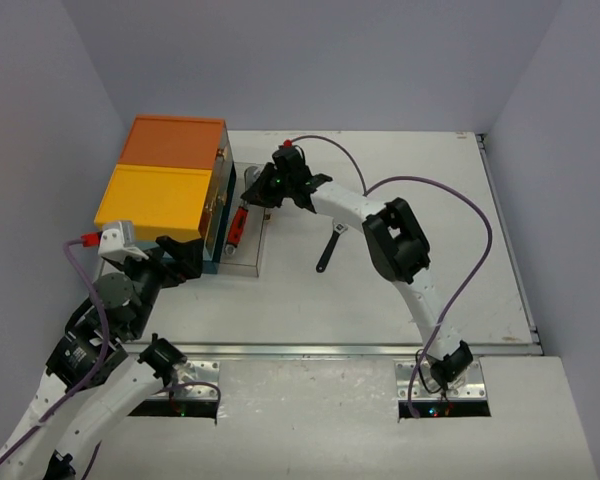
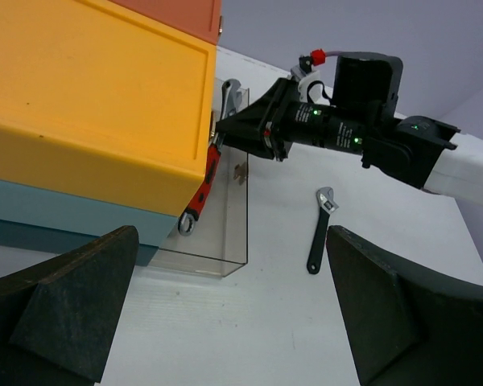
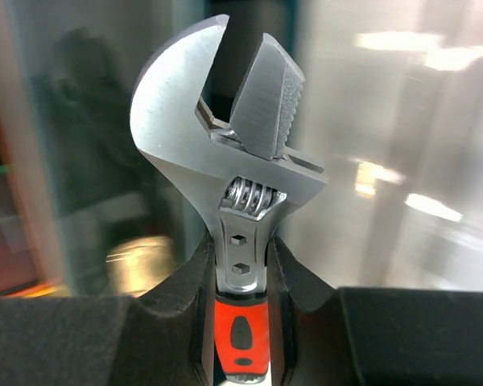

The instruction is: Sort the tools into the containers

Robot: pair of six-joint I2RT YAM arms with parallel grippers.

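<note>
Steel at the head and red rubber along the handle, the adjustable wrench [image 3: 241, 161] is sitting in the right gripper [image 3: 241, 265]. The jaws are pinching narrowly on the neck just below the thumbwheel, where bare metal is giving way to the red grip. Seen from the left wrist, the tool is slanting down inside the clear drawer [image 2: 229, 233], which is standing pulled out from the teal box unit [image 2: 64, 209] toward the middle of the tabletop [image 1: 430, 300]. Whether its ring end is resting on the drawer floor I cannot tell. The unit, with its yellow top [image 2: 88, 96] and orange top [image 1: 172, 140], is standing by the tabletop's left edge, toward the far-left corner.

The wrench is looking rigid, dense for its size and head-heavy, so a hold near the neck is keeping the weight close to the fingers and should be limiting any swing. The polished steel is likely slippery, and the rubbery handle is the surer place to pinch. The tool itself is hardly fragile. The thin plastic drawer wall is the thing at risk if it is let go from a height.

The left gripper [image 1: 183, 260] is hovering wide open and holding nothing, just beside the unit's near corner. A smaller black wrench [image 1: 330, 248] is lying flat near the middle of the tabletop, well apart from the drawer. It is probably light and stiff, and best taken across the middle of its shank.
</note>
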